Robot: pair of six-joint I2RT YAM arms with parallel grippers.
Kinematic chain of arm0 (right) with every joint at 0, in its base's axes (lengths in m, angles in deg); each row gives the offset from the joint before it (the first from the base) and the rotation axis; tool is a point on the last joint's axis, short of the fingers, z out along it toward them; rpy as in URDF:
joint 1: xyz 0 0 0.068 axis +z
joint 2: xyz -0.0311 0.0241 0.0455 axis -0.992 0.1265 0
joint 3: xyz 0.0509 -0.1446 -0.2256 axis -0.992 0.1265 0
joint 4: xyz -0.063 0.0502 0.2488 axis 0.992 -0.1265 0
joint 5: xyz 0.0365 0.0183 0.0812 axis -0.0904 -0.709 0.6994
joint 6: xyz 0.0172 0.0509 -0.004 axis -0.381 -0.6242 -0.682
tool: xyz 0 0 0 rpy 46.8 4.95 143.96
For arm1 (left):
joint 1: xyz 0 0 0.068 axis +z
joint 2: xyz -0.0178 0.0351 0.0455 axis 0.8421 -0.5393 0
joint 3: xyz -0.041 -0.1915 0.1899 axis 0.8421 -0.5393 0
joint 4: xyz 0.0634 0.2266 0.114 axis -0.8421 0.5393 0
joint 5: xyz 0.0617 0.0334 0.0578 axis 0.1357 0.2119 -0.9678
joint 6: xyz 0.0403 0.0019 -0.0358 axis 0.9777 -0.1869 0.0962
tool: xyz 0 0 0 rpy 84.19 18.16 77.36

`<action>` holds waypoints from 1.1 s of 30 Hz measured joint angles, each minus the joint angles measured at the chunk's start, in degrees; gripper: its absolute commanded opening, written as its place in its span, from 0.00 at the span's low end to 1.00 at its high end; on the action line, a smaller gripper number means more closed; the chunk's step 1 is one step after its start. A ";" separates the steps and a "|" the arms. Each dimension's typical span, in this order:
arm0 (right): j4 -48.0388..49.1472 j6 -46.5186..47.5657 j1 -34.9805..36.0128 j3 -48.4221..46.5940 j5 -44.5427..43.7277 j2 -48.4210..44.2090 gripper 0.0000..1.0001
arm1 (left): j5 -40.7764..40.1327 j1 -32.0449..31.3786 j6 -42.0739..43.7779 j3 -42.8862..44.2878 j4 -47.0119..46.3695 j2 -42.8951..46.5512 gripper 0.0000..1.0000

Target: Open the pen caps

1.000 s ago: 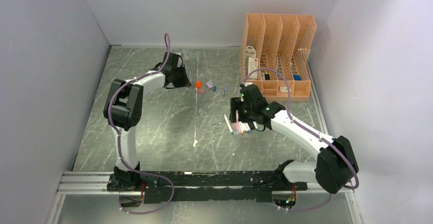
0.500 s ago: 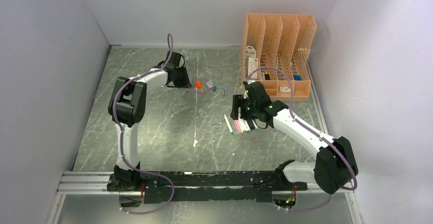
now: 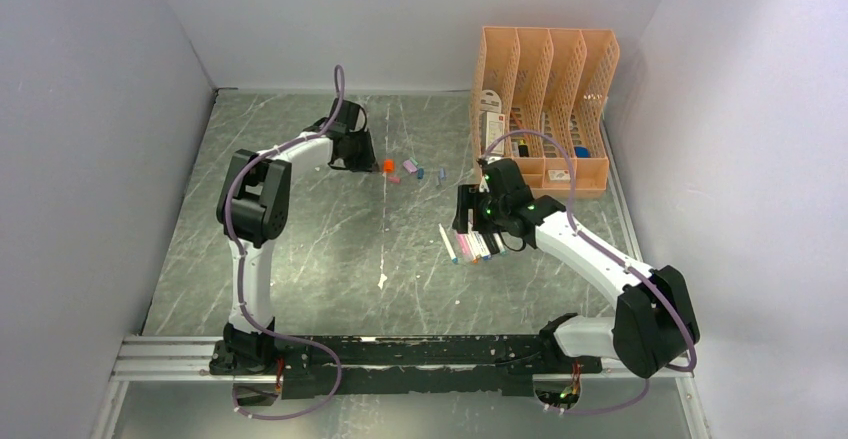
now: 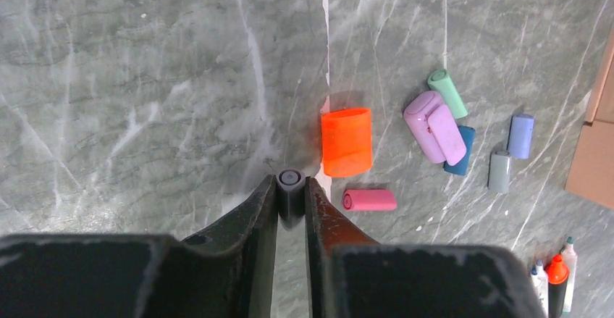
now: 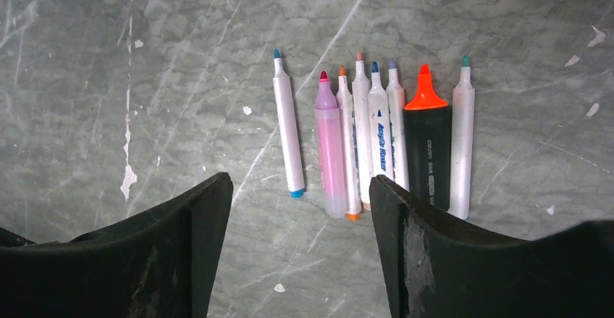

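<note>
My left gripper (image 4: 291, 187) is opening around a small grey pen cap (image 4: 291, 180), held just above the table beside the loose caps. Those caps lie to its right: orange (image 4: 347, 141), pink (image 4: 371, 200), lilac (image 4: 435, 116), green (image 4: 447, 93), blue (image 4: 521, 135) and grey (image 4: 499, 171). From above the cap pile (image 3: 410, 168) sits right of the left gripper (image 3: 362, 164). My right gripper (image 5: 300, 195) is open and empty, above the near ends of several uncapped pens (image 5: 376, 140) lying side by side, with the pink one (image 5: 330, 151) and the stubby black one (image 5: 427, 151) among them.
A peach mesh file organiser (image 3: 545, 109) with boxes in it stands at the back right, just behind the right arm. Grey walls close in the table on the left, back and right. The arm bases and a black rail (image 3: 400, 354) run along the near edge.
The left gripper has moved down a little, beside the cap pile. The right gripper has shifted slightly back over the pens, which lie where they were.
</note>
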 measured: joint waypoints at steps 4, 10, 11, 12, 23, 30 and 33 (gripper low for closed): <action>0.35 0.15 -0.24 0.31 0.48 0.00 0.71 | 0.00 -0.33 0.37 0.00 0.09 0.00 0.34; 0.44 0.26 -2.03 1.22 0.85 -0.17 0.71 | 0.00 -0.37 0.59 -0.11 0.09 0.02 0.38; 0.37 0.28 -2.19 1.31 0.87 -0.31 0.71 | 0.00 -0.37 0.63 -0.13 0.13 0.04 0.40; 0.33 0.28 -2.19 1.33 0.92 -0.42 0.72 | 0.00 -0.39 0.72 -0.13 0.13 0.09 0.50; -0.50 -0.28 -2.67 0.96 -0.66 -3.26 0.92 | -1.81 -0.59 2.54 -6.82 0.96 15.21 0.99; -0.92 -0.59 -4.92 -1.70 -5.38 -4.94 0.98 | -8.13 -0.44 3.45 -14.34 -0.42 32.89 0.99; 0.46 -0.63 -8.22 -2.54 -6.91 -6.27 1.00 | -11.30 0.55 4.31 -17.79 -0.44 40.52 0.99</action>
